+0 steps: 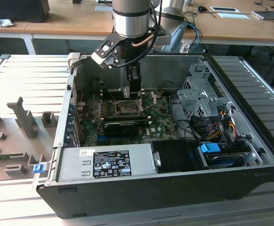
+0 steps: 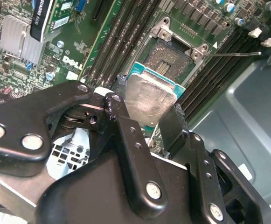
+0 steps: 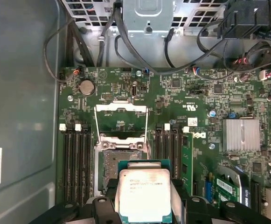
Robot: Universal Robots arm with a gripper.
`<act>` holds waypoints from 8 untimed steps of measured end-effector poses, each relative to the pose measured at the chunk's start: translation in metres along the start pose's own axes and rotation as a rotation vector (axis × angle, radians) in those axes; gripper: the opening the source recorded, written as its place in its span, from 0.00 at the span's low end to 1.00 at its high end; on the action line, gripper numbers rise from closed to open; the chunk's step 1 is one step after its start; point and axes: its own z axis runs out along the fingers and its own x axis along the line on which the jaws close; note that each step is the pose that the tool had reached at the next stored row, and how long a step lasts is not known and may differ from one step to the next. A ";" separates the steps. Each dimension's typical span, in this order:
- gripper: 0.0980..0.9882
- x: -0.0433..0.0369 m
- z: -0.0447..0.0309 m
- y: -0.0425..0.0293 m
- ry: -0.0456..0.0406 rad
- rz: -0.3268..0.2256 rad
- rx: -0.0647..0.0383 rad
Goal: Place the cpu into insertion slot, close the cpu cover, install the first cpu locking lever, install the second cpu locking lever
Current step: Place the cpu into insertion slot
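Pincer (image 2: 148, 108) clenched on the cpu (image 3: 143, 195), gripping two opposite edges, metal face toward both wrist cameras. Cpu is held just short of the insertion slot (image 2: 175, 52) and not seated; the slot's dark centre is exposed past the fingertips. Cpu cover (image 3: 121, 107) is swung open on the slot's far side from the pincer, over the green motherboard (image 3: 210, 93).

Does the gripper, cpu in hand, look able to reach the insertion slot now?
Probably yes: the gripper holds the cpu close above the insertion slot, and the cpu cover stands open, leaving it bare.
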 end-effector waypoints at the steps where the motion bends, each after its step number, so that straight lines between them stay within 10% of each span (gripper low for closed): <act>1: 0.48 0.0000 0.0041 -0.0004 0.0000 0.000 0.000; 8: 0.48 -0.0002 0.0154 -0.0012 0.0001 0.000 0.000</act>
